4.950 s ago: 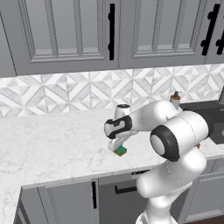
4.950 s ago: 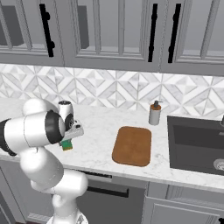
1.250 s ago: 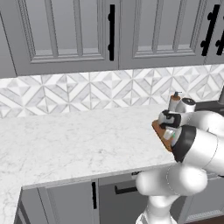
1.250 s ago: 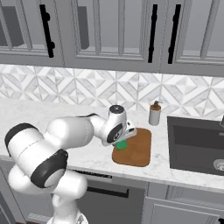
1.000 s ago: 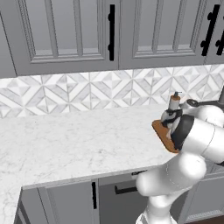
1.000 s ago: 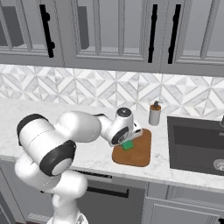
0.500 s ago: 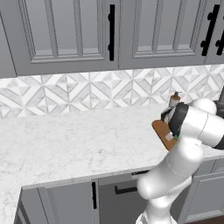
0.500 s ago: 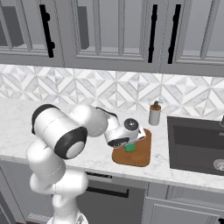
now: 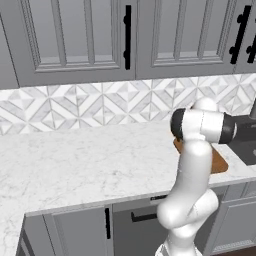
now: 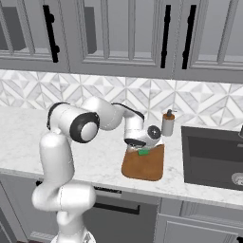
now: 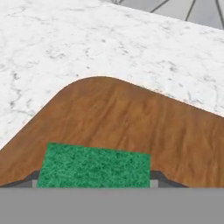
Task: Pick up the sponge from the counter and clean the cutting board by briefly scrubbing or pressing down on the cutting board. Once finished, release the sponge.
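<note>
The green sponge (image 11: 94,166) rests flat on the brown wooden cutting board (image 11: 131,118), close to one rounded corner. My gripper (image 11: 95,180) is shut on the sponge, with a dark fingertip pressed against each of its short sides. From the right base view, the gripper (image 10: 142,148) points down over the back half of the cutting board (image 10: 144,168), and the sponge (image 10: 143,152) shows beneath the hand. In the left base view the arm hides most of the cutting board (image 9: 219,162). The white marble counter (image 10: 95,159) lies all around the board.
A soap bottle (image 10: 167,124) stands just behind the board near the tile backsplash. The dark sink (image 10: 213,156) lies right of the board. Grey wall cabinets hang above. The counter (image 9: 75,160) stretches wide to the left of the arm.
The arm has stretched further over the board, and the sponge has slid a little toward the board's back end, staying between the fingers.
</note>
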